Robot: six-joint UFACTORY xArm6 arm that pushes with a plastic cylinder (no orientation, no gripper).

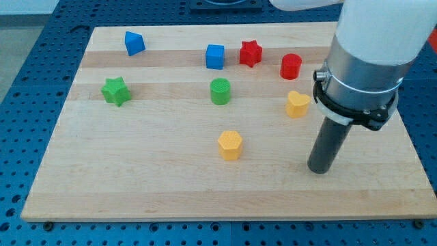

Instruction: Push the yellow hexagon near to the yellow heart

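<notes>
Below the board's middle, toward the view's bottom, sits the yellow hexagon (231,145), on its own with bare wood all round it. Up and to the view's right of it, well apart, is the yellow heart (297,104), the place I want the hexagon to end up beside. My tip (319,169) rests on the board at the view's right, lower than the heart and on the far side of the hexagon from where I need to be; it touches no block. I have no jaws on this rig, only the rod, so nothing is held.

To push well, I judge I must first get round to the hexagon's lower left, passing beneath it along the view's bottom so I don't nudge it the wrong way. From there the push should run up and rightward, straight along the line from hexagon to heart. I would meet the hexagon square on a flat face if I can, since an off-centre touch would likely spin it or let it slip aside. I would stop short of contact with the heart, so I don't knock it on.

Further out, the green cylinder (220,91) stands above the hexagon, left of my intended line, and the red cylinder (291,66) lies beyond the heart; both should stay untouched.
</notes>
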